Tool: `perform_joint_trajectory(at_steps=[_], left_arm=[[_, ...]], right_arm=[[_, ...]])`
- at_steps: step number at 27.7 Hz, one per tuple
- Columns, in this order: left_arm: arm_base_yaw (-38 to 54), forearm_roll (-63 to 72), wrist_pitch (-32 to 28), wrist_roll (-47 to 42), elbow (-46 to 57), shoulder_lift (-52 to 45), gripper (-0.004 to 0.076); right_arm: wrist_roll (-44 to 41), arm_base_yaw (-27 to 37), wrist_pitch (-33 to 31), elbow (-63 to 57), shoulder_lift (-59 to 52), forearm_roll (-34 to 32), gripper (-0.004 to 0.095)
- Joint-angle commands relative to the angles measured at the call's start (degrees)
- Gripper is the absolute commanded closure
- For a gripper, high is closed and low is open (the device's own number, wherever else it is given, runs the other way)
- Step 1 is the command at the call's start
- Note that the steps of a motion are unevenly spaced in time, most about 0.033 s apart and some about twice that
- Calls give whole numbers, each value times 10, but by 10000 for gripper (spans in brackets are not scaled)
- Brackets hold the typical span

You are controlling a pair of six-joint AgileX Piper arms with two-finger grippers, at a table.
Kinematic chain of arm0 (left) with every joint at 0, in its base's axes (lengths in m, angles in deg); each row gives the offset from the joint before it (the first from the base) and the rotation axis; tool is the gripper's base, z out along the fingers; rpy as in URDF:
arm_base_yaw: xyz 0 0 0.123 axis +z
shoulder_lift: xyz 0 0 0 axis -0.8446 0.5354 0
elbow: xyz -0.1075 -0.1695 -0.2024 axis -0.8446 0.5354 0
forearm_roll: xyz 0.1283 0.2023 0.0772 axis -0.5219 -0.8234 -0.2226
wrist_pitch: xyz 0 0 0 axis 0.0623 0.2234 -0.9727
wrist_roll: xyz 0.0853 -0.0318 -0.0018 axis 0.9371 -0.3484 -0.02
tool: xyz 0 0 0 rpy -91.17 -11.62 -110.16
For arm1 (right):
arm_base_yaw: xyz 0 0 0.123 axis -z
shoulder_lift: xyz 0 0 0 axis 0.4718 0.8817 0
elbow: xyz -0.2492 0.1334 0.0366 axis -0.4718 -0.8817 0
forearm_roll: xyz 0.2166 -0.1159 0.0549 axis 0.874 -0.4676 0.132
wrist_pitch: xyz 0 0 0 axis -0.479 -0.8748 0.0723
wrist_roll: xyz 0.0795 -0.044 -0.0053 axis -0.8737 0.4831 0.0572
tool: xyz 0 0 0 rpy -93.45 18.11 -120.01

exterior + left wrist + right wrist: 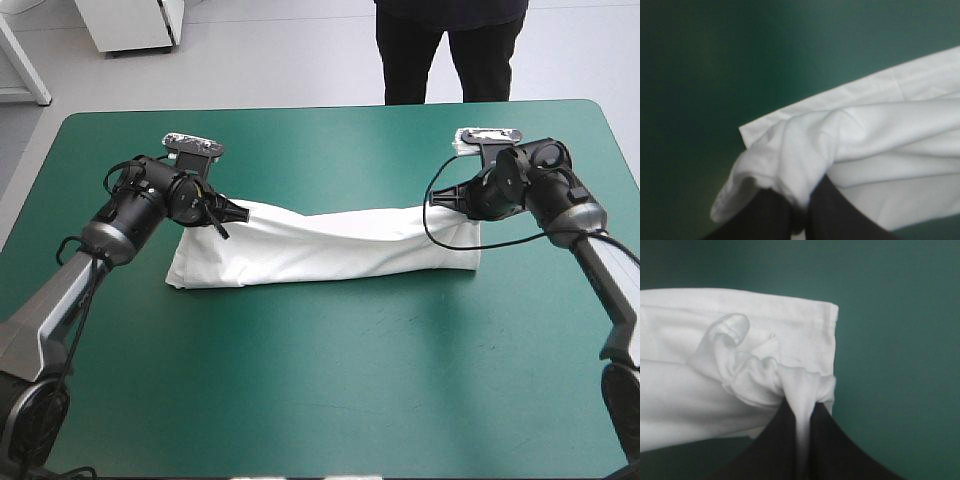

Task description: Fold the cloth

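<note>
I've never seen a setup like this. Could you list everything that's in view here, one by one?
White short-sleeved T-shirt: one, white, folded into a long band across the middle of the table, pinched at both ends.
Table with a teal-green cover: one, teal-green, under everything.
Left gripper: one, black fingers shut on the T-shirt's left end.
Right gripper: one, black fingers shut on the T-shirt's right end.

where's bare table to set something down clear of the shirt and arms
Widest free patch: the teal-green cover between the T-shirt and the near edge. A narrower strip runs along the far edge. Crowded: mid-table, where left end effector and right end effector grip the T-shirt.
</note>
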Motion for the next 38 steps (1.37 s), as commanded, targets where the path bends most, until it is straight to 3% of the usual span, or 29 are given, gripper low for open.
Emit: perform_joint_trajectory(at_steps=[1,12,24,28,33,34,36,38], left_arm=[[5,-21,-34,1,-54,16,746],[24,-26,-32,-6,-134,117,746],[33,2,-32,3,-135,176,746],[33,11,-24,3,-137,179,731],[33,18,13,29,-160,179,575],[33,17,35,31,-177,179,472],[33,14,66,31,-205,179,351],[33,12,88,31,-233,179,327]], right_arm=[[15,9,32,54,22,7,925],[18,16,32,172,148,8,925],[34,23,24,179,199,41,923],[66,23,8,179,199,65,853],[72,23,-26,179,198,79,610],[72,23,-31,179,193,79,511],[66,23,-32,179,181,68,456],[57,23,-38,180,164,46,457]])
